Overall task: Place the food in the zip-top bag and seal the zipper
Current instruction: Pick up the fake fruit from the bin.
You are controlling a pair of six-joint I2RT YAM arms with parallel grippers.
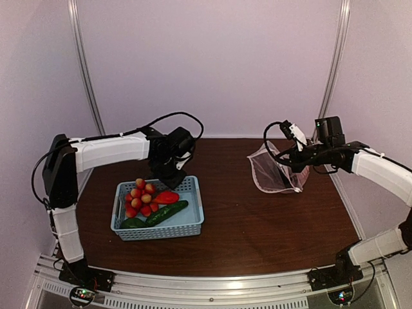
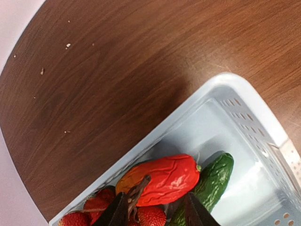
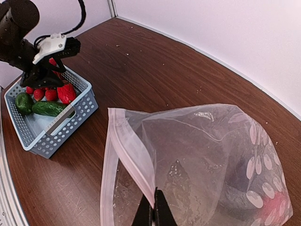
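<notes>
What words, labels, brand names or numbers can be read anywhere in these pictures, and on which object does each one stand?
No text can be read in any of the three views.
The light-blue perforated plastic basket bears no lettering.
The clear plastic zip-top bag carries only white dots, not letters.
The white cover of the left arm is plain.

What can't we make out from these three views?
Bag contents: right wrist view shows only a reddish blur behind crinkled plastic; too small from the top.
Zipper: lower end runs off that view's bottom edge.
Strawberries: left wrist view cuts them at the bottom edge, left gripper fingers in front.
</notes>
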